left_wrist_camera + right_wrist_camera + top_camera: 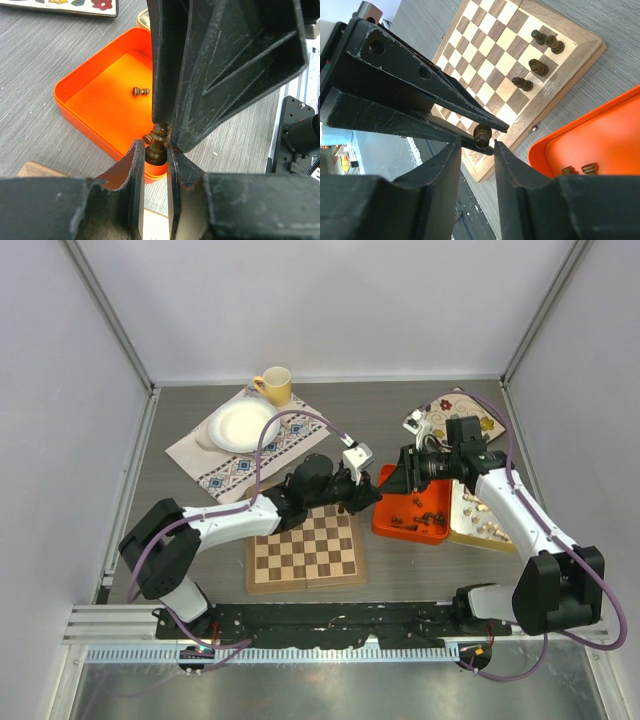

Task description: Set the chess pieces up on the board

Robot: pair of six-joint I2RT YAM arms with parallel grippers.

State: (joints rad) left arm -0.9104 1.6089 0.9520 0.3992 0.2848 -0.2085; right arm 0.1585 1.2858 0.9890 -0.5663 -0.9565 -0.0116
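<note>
A small dark turned wooden chess piece [155,152] hangs over the near rim of the orange plastic tray [95,107], beside the chequered wooden board [506,64]. This is probably a handover to square it for placing. The left gripper [154,159] has its jaws clamped on the base. The right gripper [476,146] meets the head, but I cannot tell whether its jaws pinch.

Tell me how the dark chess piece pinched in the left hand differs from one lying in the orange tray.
The pinched piece is gripped off the table by the left hand; the tray piece lies loose, untouched. The pinched piece hangs by the rim of the orange tray; the tray piece lies on its side inside. Both are dark turned wood.
</note>
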